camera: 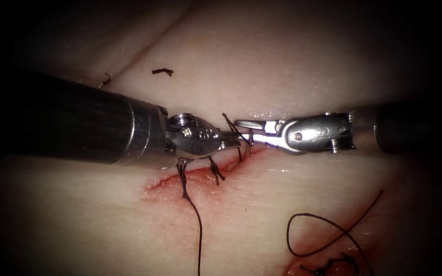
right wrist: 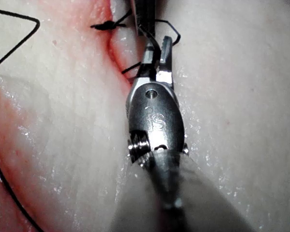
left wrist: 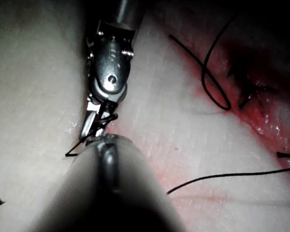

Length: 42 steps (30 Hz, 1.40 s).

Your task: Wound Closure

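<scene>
The two hands meet tip to tip over the upper end of the cut in the tissue. The left hand comes in from the left with its tips pressed together on the thread, right at a stitch beside the cut. The right hand comes from the right with its tips spread a little, and a strand of that thread crosses between them, as the right wrist view shows. Whether that strand is actually gripped cannot be told.

No needle can be made out near either hand. Two knotted stitches already cross the cut under the left hand, and a long tail of thread runs down from them toward the lower edge. A loose loop lies well apart at the lower right, by a patch of red fluid. A cut end of thread lies on the tissue above.

The risks here look like these: with both hands so close, the tips could knock together; a sharp pull by the left hand could tear the stitch through the soft edge; and the open right hand could catch the wrong strand.
</scene>
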Motion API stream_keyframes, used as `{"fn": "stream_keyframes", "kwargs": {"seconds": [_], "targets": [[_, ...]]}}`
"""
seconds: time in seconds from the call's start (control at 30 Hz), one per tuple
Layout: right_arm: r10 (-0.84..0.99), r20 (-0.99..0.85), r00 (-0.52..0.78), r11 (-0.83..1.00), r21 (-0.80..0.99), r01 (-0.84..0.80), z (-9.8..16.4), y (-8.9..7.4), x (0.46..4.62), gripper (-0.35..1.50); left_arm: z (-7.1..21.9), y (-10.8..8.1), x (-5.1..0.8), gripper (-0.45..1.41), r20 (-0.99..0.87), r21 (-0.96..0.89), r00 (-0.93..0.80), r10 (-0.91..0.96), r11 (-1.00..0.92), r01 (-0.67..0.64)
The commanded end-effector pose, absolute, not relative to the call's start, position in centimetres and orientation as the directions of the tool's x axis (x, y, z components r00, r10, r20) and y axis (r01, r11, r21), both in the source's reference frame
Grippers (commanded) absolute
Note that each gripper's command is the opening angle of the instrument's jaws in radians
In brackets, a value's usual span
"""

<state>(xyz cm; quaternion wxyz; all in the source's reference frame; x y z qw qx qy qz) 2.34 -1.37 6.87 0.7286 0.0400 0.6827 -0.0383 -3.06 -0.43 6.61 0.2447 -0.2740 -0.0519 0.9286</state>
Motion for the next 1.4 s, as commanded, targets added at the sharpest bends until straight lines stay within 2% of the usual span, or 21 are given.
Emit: {"fn": "stream_keyframes", "kwargs": {"seconds": [0.03, 0.6, 1.4], "targets": [[0.004, -0.998, 0.064, 0.994, 0.011, 0.109, 6.92, -1.40, 2.43, -0.35, 6.63, -0.51, -3.12, 0.07, -0.477, -0.225, -0.733, 0.484, -0.874, -0.431], [0.095, -0.992, 0.083, 0.991, 0.102, 0.091, 6.92, -1.27, 2.54, -0.35, 6.77, -1.13, -3.28, 0.02, -0.483, -0.244, -0.735, 0.475, -0.880, -0.408], [0.161, -0.979, 0.127, 0.956, 0.187, 0.227, 6.90, -1.22, 2.71, -0.35, 6.98, -1.48, -3.40, 0.02, -0.458, -0.277, -0.770, 0.445, -0.894, -0.352]]}}
